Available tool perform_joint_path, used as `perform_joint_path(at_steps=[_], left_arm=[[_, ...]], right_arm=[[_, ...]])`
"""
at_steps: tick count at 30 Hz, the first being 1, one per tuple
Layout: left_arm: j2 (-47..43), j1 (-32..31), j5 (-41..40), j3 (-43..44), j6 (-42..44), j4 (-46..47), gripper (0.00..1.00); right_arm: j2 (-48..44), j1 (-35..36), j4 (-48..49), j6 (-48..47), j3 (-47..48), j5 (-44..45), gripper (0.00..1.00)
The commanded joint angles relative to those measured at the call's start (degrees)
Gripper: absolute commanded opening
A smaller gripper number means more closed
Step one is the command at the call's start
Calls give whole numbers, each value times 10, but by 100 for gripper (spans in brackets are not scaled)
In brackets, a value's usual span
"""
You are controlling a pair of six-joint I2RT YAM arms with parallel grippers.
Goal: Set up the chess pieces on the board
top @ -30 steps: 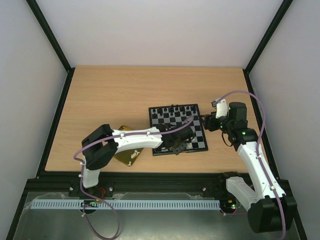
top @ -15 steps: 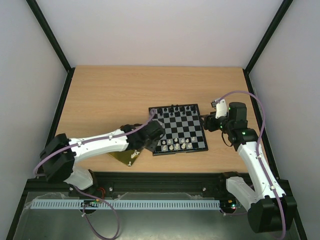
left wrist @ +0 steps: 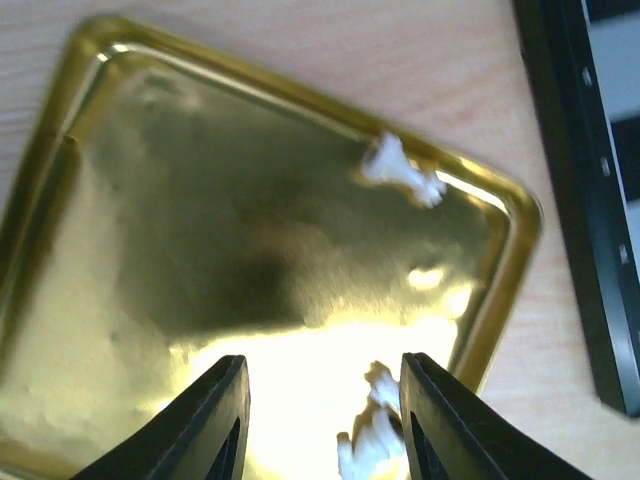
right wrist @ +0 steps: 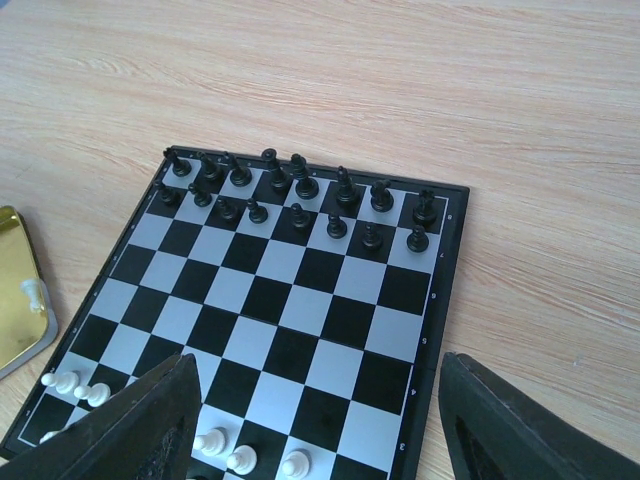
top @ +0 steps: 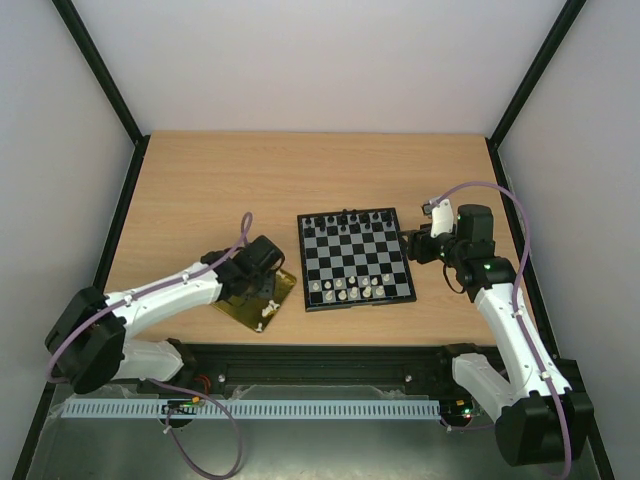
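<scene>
Gold tray [left wrist: 200,250] holds white chess pieces [left wrist: 400,172] lying near one rim.

High rear overview, close wrist views, all showing board [top: 355,258]

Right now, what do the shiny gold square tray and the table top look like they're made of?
The shiny gold square tray looks like polished metal or metallised plastic: mirror-like glare, blurred reflections. The light brown table top looks like matte wood-grain laminate: fine streaks, no shine.
</scene>
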Motion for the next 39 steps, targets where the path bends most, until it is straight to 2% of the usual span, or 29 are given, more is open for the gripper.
perform_joint_path(at_steps=[1, 4, 11, 18, 39], left_arm=[[24, 43, -6, 13, -9, 49, 42], [54, 59, -12, 26, -3, 84, 40], [112, 75, 31, 46, 18, 160, 29], [152, 78, 42, 59, 31, 173, 24], [154, 79, 65, 7, 42, 209, 26]], right_arm=[[-4, -2, -7, -6, -7, -8, 67], [-6, -2, -7, -6, -8, -7, 67], [-9, -3, -7, -8, -9, -8, 67], [-12, -3, -8, -9, -10, -10, 67], [-10, -2, -7, -10, -12, -11, 67]])
